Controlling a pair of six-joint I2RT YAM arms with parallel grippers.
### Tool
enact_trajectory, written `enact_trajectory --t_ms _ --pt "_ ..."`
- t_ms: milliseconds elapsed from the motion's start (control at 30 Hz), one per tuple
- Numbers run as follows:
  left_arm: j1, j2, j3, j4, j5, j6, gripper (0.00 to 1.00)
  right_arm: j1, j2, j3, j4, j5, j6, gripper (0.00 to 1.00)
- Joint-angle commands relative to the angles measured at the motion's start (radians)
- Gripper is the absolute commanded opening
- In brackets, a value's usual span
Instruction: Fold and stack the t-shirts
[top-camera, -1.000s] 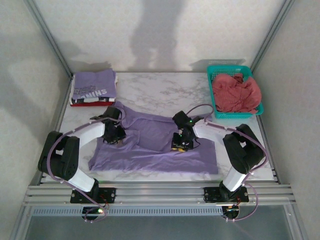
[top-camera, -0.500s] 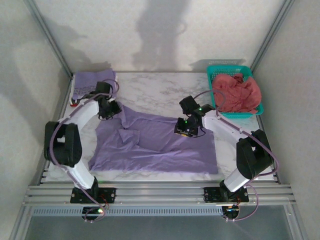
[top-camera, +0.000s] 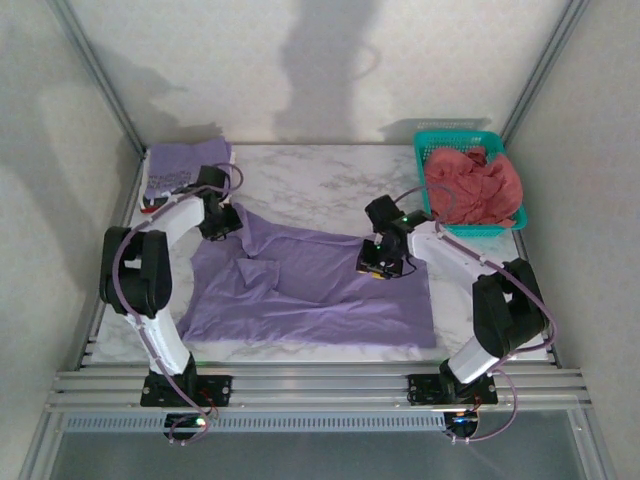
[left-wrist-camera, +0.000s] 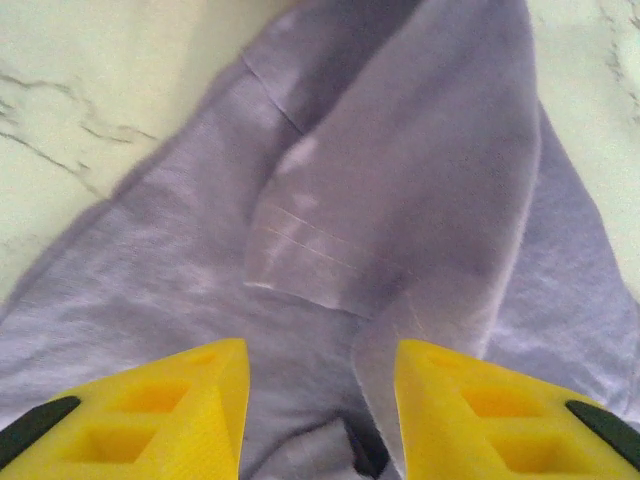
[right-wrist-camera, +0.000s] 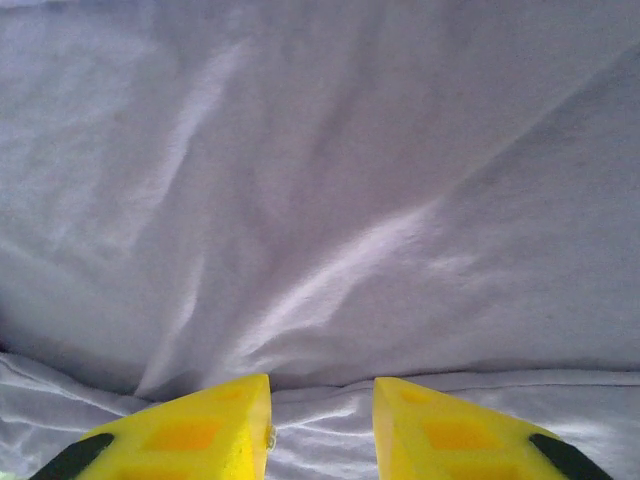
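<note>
Left arm (top-camera: 172, 218) hides part of the folded stack (top-camera: 185, 158) — its lettering too small to read.

Left arm (top-camera: 172, 214), right arm (top-camera: 452, 256): white links, black joints, lilac cables.
Tool fingers (left-wrist-camera: 170, 400): yellow wedges, black outer parts.
Bases (top-camera: 186, 388): black plates.

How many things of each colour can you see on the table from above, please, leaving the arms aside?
Lavender-purple: 2, the spread t-shirt and the folded lettered t-shirt at the back left.
Coral-pink: 1 heap in the basket; its pieces cannot be counted.
Teal: 1 basket.
Total: more than 4, as red and white layers also show under the folded lettered t-shirt.
</note>
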Motion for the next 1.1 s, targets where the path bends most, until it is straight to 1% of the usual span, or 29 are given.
enact_trajectory --t_ms 0,167,333,433,500,600,633,767,933,1000,1033,1067 --pt "0.019 0.033 0.036 -0.008 -0.032 0.031 0.41 -0.028 -0.031 0.012 -0.056 0.047 -0.029 0.34" --pt "0.030 0.093 0.057 0.009 -0.020 0.043 0.38 -0.063 -0.028 0.045 -0.081 0.065 -0.050 0.34" --pt "0.031 0.148 0.089 0.034 0.003 0.046 0.33 -0.078 -0.026 0.062 -0.100 0.068 -0.065 0.34" --pt "0.031 0.169 0.111 0.035 0.009 0.045 0.24 -0.090 -0.031 0.062 -0.114 0.088 -0.073 0.34" --pt "0.031 0.164 0.115 0.039 0.008 0.044 0.15 -0.101 -0.034 0.074 -0.137 0.136 -0.074 0.34" --pt "0.031 0.136 0.114 0.038 0.002 0.043 0.03 -0.105 -0.030 0.113 -0.181 0.315 -0.060 0.35" --pt "0.031 0.125 0.111 0.036 -0.004 0.045 0.00 -0.106 -0.027 0.121 -0.177 0.367 -0.057 0.36" --pt "0.044 0.098 0.105 0.027 -0.013 0.049 0.00 -0.119 0.006 0.138 -0.128 0.442 -0.049 0.37" --pt "0.066 0.024 0.091 0.029 0.029 0.033 0.00 -0.127 0.069 0.186 -0.101 0.578 -0.001 0.39" --pt "0.069 0.000 0.095 0.022 0.042 0.027 0.00 -0.127 0.087 0.198 -0.070 0.594 0.013 0.40" --pt "0.071 -0.011 0.097 0.019 0.049 0.025 0.00 -0.128 0.099 0.205 -0.057 0.601 0.023 0.47" --pt "0.074 -0.018 0.100 0.015 0.059 0.022 0.00 -0.128 0.111 0.211 -0.052 0.611 0.032 0.51"
